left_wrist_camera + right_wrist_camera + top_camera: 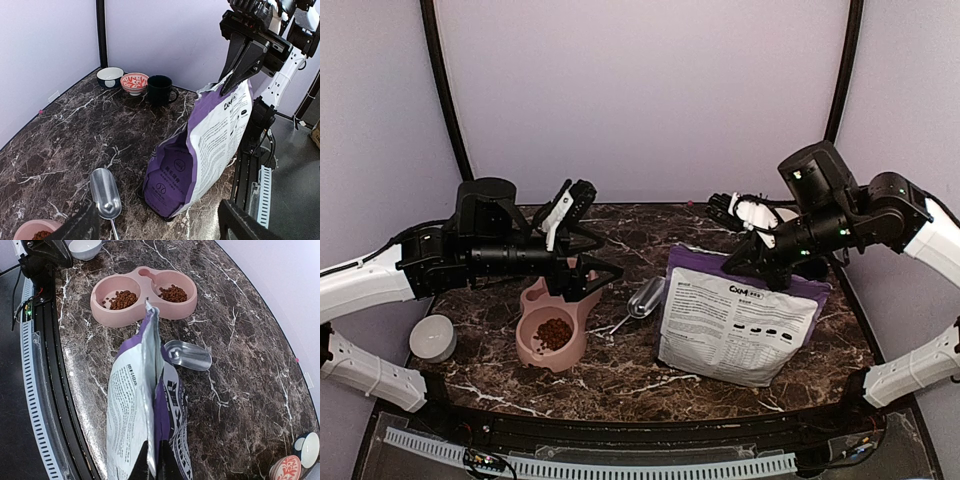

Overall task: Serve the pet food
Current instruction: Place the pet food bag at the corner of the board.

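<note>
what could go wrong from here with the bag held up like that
1. The bag stands upright, pinched at its top edge by the shut right gripper alone. A slip or release could let it slump toward the scoop and spill.
2. The open left gripper hangs close to the pink double bowl. A low move might bump it and scatter the kibble already in its cups.
</note>
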Robot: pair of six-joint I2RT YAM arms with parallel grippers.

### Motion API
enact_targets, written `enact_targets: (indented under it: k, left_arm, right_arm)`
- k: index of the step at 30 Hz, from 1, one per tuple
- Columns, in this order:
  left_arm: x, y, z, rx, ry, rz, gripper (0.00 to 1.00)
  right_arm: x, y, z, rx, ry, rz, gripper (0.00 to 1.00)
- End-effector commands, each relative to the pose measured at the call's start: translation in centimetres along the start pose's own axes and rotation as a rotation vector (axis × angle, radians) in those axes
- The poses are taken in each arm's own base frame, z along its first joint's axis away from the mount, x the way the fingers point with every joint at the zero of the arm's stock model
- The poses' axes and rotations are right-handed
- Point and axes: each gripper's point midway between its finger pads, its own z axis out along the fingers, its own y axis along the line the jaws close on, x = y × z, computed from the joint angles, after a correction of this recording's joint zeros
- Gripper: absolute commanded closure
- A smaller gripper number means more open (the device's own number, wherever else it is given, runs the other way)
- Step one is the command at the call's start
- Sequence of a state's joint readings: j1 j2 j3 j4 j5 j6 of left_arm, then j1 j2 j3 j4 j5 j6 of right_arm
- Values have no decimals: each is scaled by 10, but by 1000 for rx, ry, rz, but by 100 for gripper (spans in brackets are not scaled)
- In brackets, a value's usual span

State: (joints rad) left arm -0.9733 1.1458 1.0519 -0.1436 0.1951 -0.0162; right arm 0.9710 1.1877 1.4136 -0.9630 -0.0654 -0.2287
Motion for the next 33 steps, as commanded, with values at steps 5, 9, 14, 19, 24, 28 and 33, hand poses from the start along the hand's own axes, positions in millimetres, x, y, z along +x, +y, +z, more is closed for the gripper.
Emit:
enact_targets:
  k: [5, 9, 14, 19, 24, 28, 33]
  left_arm:
    - [-11, 2, -7, -18, -42, -4, 15]
    - [-11, 2, -6, -15, -42, -5, 15]
    - [-13, 2, -6, -15, -44, -4, 15]
    - [-12, 2, -6, -17, -42, -6, 15]
    - [-11, 2, -8, -18, -43, -8, 15]
    - [-10, 2, -8, -20, -44, -9, 15]
    - [-10, 3, -10, -22, -45, -9, 15]
  right_arm:
    - [-15, -25, -43, 149, -124, 31, 100]
    - [-12, -30, -47, 175, -122, 46, 100]
    - [-14, -36, -53, 207, -138, 63, 100]
    - [-20, -49, -63, 281, -169, 74, 100]
    - [-32, -55, -77, 318, -230, 76, 100]
    - [-40, -59, -86, 344, -269, 79, 100]
    - [-48, -69, -98, 404, -311, 89, 100]
